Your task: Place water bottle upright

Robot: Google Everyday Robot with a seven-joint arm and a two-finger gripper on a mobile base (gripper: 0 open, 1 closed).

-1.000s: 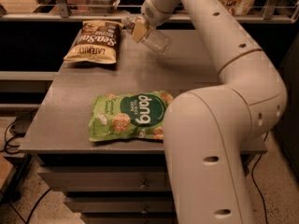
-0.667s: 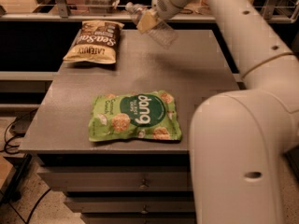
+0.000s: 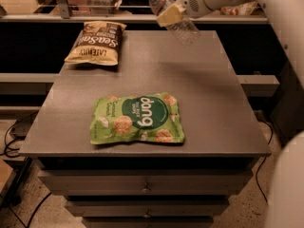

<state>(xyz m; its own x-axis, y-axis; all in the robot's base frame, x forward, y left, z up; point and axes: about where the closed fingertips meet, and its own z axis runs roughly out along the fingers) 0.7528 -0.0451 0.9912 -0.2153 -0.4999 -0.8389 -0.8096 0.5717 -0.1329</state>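
Note:
A small clear ribbed water bottle (image 3: 183, 28) with a white cap at its upper left end is held tilted in the air above the far right part of the grey table (image 3: 209, 103). My gripper (image 3: 170, 16), at the top of the view, is shut on the bottle around its middle. The bottle's base points down and to the right, its cap up and to the left. The white arm reaches in from the upper right.
A green Dang snack bag (image 3: 137, 119) lies flat near the table's front. A brown and yellow chip bag (image 3: 96, 43) lies at the far left corner. A rail and shelf run behind the table. The robot's white body fills the right edge.
The arm has lifted and pulled back to the right, carrying the bottle higher above the far edge of the table. The robot's body has moved out to the right edge of the view.

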